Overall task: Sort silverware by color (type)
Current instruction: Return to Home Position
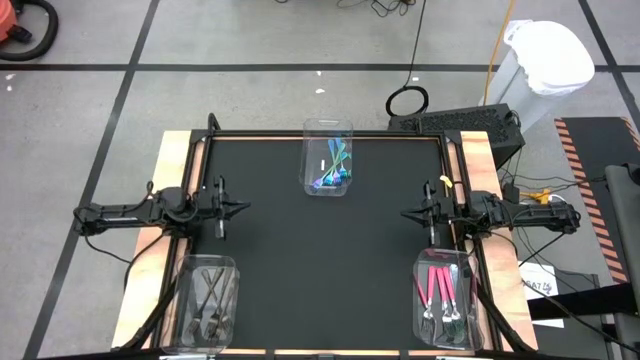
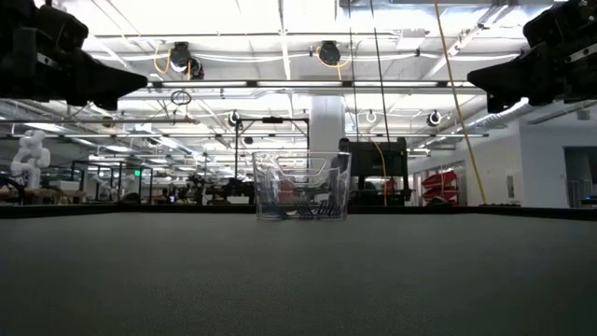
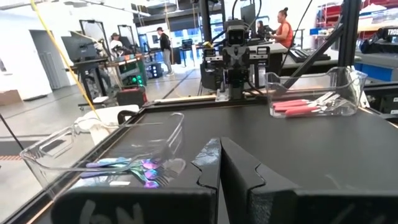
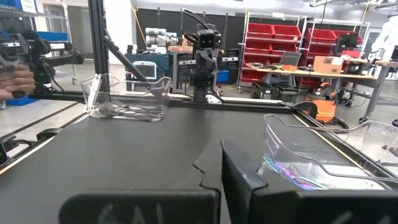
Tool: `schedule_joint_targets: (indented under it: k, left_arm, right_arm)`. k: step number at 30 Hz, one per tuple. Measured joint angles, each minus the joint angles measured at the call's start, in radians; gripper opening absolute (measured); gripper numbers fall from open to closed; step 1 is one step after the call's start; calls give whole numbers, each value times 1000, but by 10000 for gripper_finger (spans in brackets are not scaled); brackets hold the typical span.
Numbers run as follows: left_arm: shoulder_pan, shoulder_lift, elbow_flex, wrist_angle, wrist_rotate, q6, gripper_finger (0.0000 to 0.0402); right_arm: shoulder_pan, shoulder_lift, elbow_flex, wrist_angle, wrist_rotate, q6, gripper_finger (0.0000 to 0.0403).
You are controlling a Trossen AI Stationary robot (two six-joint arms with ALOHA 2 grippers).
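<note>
The silverware lies sorted in three clear bins. Teal-handled pieces (image 1: 333,168) rest in the bin (image 1: 327,130) at the table's far middle. Dark grey pieces (image 1: 208,295) fill the near-left bin (image 1: 178,300). Pink-handled pieces (image 1: 440,288) lie in the near-right bin (image 1: 420,300). My left gripper (image 1: 244,209) hovers at the table's left edge, shut and holding nothing, its fingertips (image 3: 219,155) together. My right gripper (image 1: 405,213) hovers at the right edge, also shut with nothing in it, fingertips (image 4: 221,158) together. Both point level toward the table's middle.
The black mat (image 1: 325,270) lies bare between the bins. A white bag-lined bin (image 1: 548,60) and a dark box (image 1: 470,125) stand beyond the table's far right corner. People stand at benches in the room behind; a hand (image 4: 15,78) shows beyond the near side.
</note>
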Motion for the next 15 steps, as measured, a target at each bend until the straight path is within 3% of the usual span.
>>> schedule_joint_targets:
  k: [15]
  left_arm:
    - [0, 5, 5, -35, 12, -1, 12]
  right_arm:
    - [0, 0, 0, 1, 0, 0, 0]
